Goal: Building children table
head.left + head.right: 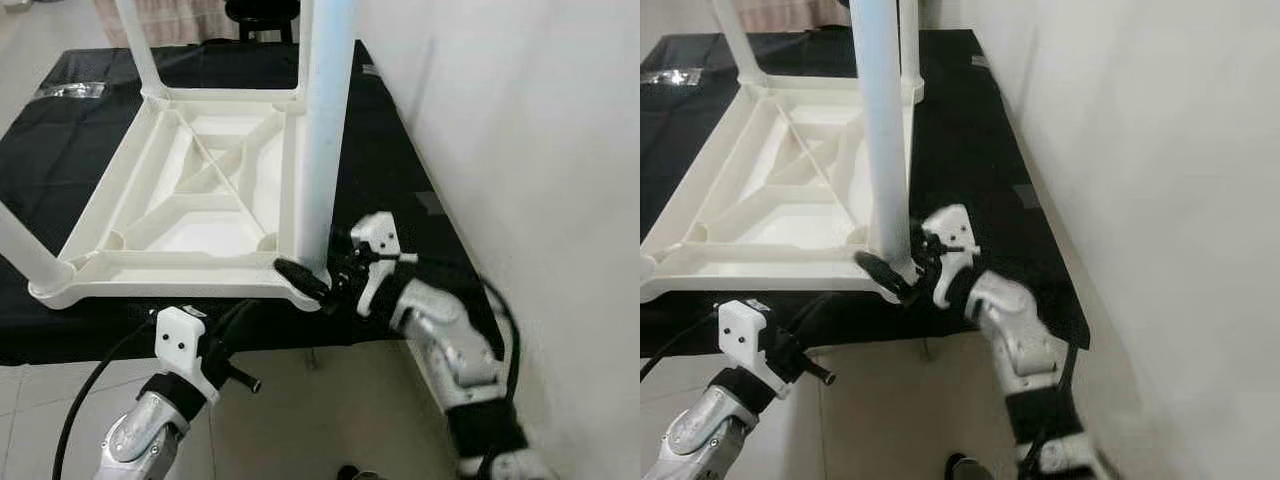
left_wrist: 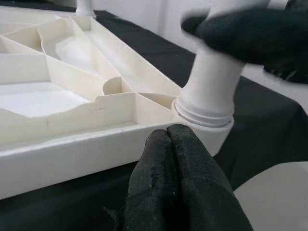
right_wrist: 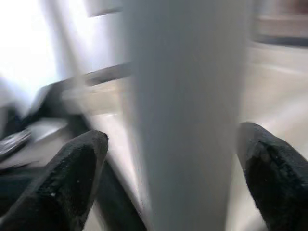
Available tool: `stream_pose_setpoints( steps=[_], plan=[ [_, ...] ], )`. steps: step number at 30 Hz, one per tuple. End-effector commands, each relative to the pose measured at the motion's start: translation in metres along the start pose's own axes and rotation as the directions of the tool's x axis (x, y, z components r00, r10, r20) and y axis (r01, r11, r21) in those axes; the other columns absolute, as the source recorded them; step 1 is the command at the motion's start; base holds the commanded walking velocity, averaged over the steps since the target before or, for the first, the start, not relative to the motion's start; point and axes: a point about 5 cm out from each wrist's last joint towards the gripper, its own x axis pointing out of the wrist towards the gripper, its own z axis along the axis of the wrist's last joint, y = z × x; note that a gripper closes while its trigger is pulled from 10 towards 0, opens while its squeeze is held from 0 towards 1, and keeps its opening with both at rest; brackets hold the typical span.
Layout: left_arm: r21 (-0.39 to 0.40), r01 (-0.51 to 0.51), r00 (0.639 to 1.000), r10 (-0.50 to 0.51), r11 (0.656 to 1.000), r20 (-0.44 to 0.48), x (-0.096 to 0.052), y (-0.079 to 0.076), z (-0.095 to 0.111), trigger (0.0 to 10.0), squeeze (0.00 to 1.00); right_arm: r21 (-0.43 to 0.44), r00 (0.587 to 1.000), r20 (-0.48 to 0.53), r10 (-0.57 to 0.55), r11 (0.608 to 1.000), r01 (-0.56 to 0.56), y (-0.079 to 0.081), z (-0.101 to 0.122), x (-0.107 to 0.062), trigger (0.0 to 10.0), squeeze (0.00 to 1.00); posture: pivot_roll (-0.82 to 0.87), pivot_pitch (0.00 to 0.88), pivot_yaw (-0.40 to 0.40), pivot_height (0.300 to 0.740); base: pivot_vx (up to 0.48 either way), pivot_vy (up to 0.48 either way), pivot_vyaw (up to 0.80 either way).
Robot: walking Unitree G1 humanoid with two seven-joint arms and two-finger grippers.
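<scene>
The right hand [image 1: 318, 280] reached forward with fingers spread; the left hand [image 2: 178, 178], lower beside it, had fingers pressed together.

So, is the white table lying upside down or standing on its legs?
Upside down: the table top shows its ribbed underside on the black cloth, and the near leg points upward.

White plastic table [image 1: 190, 200] upside down on black cloth [image 1: 70, 140], legs [image 1: 325, 130] upright.

Head downward; wrists close on leg [image 3: 187, 120]
</scene>
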Motion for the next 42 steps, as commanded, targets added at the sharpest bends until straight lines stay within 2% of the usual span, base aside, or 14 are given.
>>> stream_pose_setpoints(
  steps=[1, 4, 10, 16, 17, 18, 29, 34, 35, 36, 37, 38, 39, 42],
  plan=[
    [-0.008, -0.006, 1.0, 0.006, 1.0, -0.02, -0.002, -0.002, -0.005, 10.0, 0.0, 0.008, 0.987, -0.027, 0.158, 0.987, -0.158, 0.006, -0.007, -0.001, 10.0, 0.0, 0.01, 0.209, -0.058, 0.74, 0.0, 0.0, 0.0],
    [-0.007, -0.006, 1.0, 0.006, 1.0, -0.02, -0.003, -0.003, -0.005, 10.0, 0.0, 0.001, 0.977, -0.045, 0.207, 0.978, -0.207, 0.004, -0.007, -0.003, 10.0, 0.0, 0.03, 0.209, -0.061, 0.74, 0.0, 0.0, 0.0],
    [-0.005, -0.013, 1.0, 0.013, 1.0, -0.024, -0.006, -0.007, -0.006, 10.0, 0.0, 0.06, 0.948, -0.082, 0.307, 0.951, -0.302, -0.036, 0.005, 0.001, 10.0, 0.0, 0.05, 0.212, -0.06, 0.74, 0.0, 0.0, 0.0],
    [-0.008, -0.011, 1.0, 0.01, 1.0, -0.026, -0.007, -0.007, -0.006, 10.0, 0.0, 0.086, 0.93, -0.107, 0.351, 0.935, -0.343, -0.042, 0.004, -0.005, 10.0, 0.0, 0.06, 0.212, -0.055, 0.74, 0.0, 0.0, 0.0],
    [-0.009, -0.009, 1.0, 0.008, 1.0, -0.028, -0.007, -0.008, -0.006, 10.0, 0.0, 0.086, 0.924, -0.124, 0.362, 0.932, -0.353, -0.045, 0.003, -0.008, 8.4, 0.0, 0.06, 0.21, -0.049, 0.74, 0.0, 0.0, 0.0],
    [-0.011, -0.007, 1.0, 0.006, 1.0, -0.03, -0.008, -0.008, -0.006, 10.0, 0.0, 0.087, 0.922, -0.131, 0.366, 0.93, -0.357, -0.046, 0.002, -0.011, 0.0, 0.0, 0.06, 0.211, -0.05, 0.74, 0.0, 0.0, 0.0],
    [-0.011, -0.004, 0.999, 0.004, 1.0, -0.034, -0.008, -0.008, -0.007, 10.0, 0.0, 0.076, 0.957, -0.116, 0.266, 0.963, -0.258, -0.047, -0.011, -0.028, 0.0, 0.0, 0.05, 0.21, -0.055, 0.74, 0.0, 0.0, 0.0],
    [-0.007, -0.008, 1.0, 0.007, 1.0, -0.03, -0.009, -0.006, -0.004, 10.0, 0.0, 0.103, 0.994, -0.104, 0.041, 0.994, -0.03, -0.024, -0.035, -0.043, 0.0, 0.0, 0.03, 0.233, -0.061, 0.74, 0.0, 0.0, 0.0],
    [-0.007, -0.007, 1.0, 0.007, 1.0, -0.03, -0.01, -0.005, -0.003, 10.0, 0.0, 0.147, 0.968, -0.12, -0.222, 0.96, 0.239, -0.019, -0.046, -0.041, 0.0, 0.0, 0.03, 0.244, -0.066, 0.74, 0.0, 0.0, 0.0],
    [-0.006, -0.005, 1.0, 0.005, 1.0, -0.031, -0.011, -0.003, -0.003, 10.0, 0.0, 0.145, 0.842, -0.185, -0.508, 0.833, 0.534, -0.012, -0.056, -0.044, 0.0, 0.0, 0.02, 0.246, -0.063, 0.74, 0.0, 0.0, 0.0],
    [-0.005, -0.004, 1.0, 0.004, 1.0, -0.031, -0.011, -0.002, -0.002, 10.0, 0.0, 0.191, 0.794, -0.239, -0.559, 0.775, 0.603, 0.019, -0.067, -0.035, 0.0, 0.0, 0.02, 0.252, -0.051, 0.74, 0.0, 0.0, 0.0],
    [-0.005, -0.004, 1.0, 0.004, 1.0, -0.031, -0.011, -0.002, -0.002, 10.0, 0.0, 0.191, 0.794, -0.239, -0.559, 0.775, 0.603, 0.019, -0.067, -0.035, 0.0, 0.0, 0.02, 0.252, -0.051, 0.74, 0.0, 0.0, 0.0],
    [-0.005, -0.003, 0.999, 0.003, 1.0, -0.032, -0.011, -0.002, -0.002, 10.0, 0.0, 0.227, 0.784, -0.263, -0.563, 0.753, 0.617, 0.041, -0.071, -0.029, 0.0, 0.0, 0.02, 0.254, -0.049, 0.74, 0.0, 0.0, 0.0],
    [-0.002, -0.003, 0.999, 0.003, 1.0, -0.033, -0.01, 0.0, -0.003, 10.0, 0.0, 0.072, 0.844, -0.24, -0.48, 0.858, 0.508, 0.051, -0.061, -0.014, 0.0, 0.0, 0.0, 0.246, -0.038, 0.74, 0.0, 0.0, 0.0]
  ],
)
